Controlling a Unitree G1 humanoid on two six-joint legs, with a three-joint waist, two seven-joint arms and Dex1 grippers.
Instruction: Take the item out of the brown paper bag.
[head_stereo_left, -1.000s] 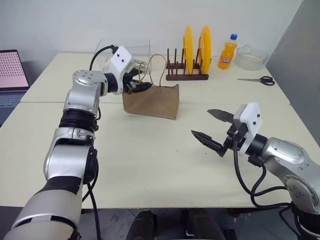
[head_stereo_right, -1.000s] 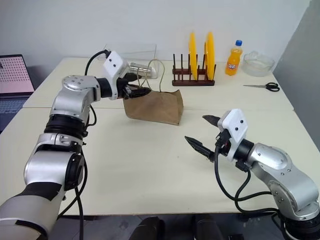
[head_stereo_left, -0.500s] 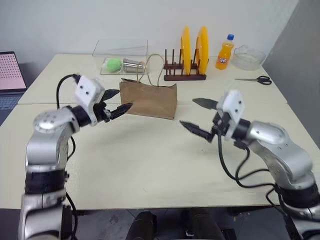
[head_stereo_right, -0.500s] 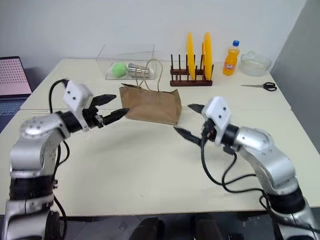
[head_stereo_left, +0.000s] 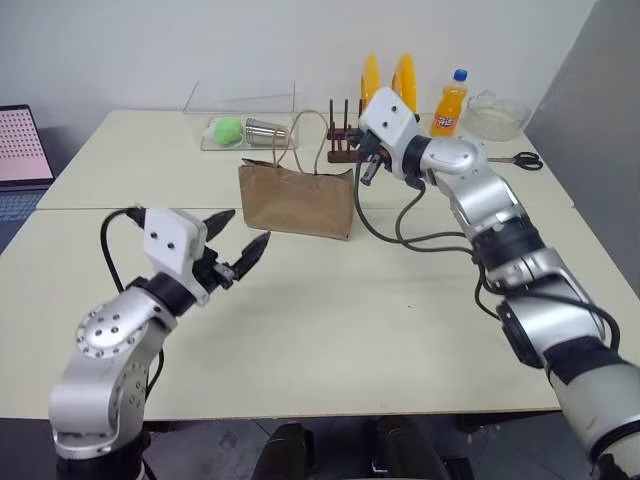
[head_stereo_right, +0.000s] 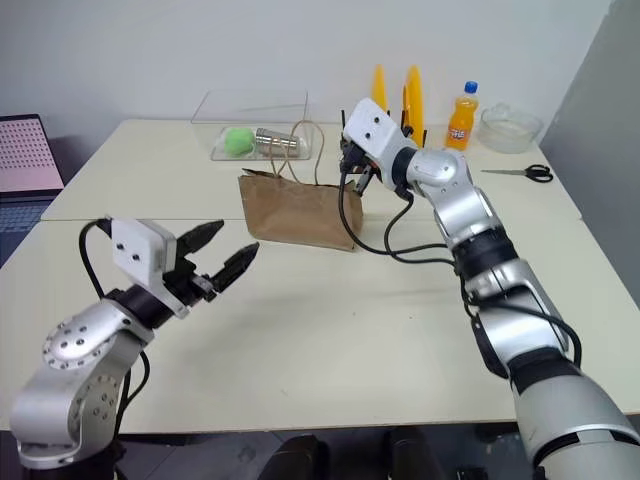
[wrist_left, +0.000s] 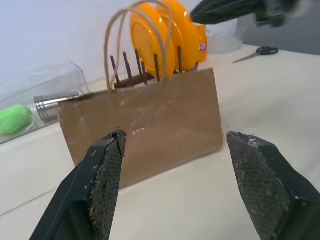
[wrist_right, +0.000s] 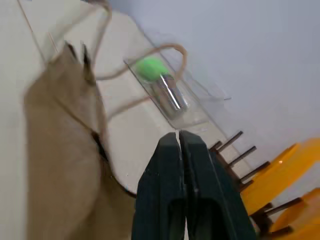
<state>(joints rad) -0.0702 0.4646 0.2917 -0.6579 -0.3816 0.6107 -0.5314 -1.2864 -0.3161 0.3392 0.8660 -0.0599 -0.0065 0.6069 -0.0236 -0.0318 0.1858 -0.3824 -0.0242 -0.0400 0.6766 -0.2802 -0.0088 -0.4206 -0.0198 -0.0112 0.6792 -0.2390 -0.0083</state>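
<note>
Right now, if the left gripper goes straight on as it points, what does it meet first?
Probably the brown paper bag: it sits dead ahead between the open left gripper fingers, with bare table before it. Depth is unclear.

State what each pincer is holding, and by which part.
Nothing: the left pincer is open short of the creased brown paper bag; the right pincer, above it, is shut on nothing.

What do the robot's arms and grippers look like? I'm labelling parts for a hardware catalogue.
Both arms are silver-grey metal segments with black joints and loose black cables. Each wrist carries a white box-shaped housing. The left gripper and the right gripper each have two black tapered fingers with rough textured pads.
</note>
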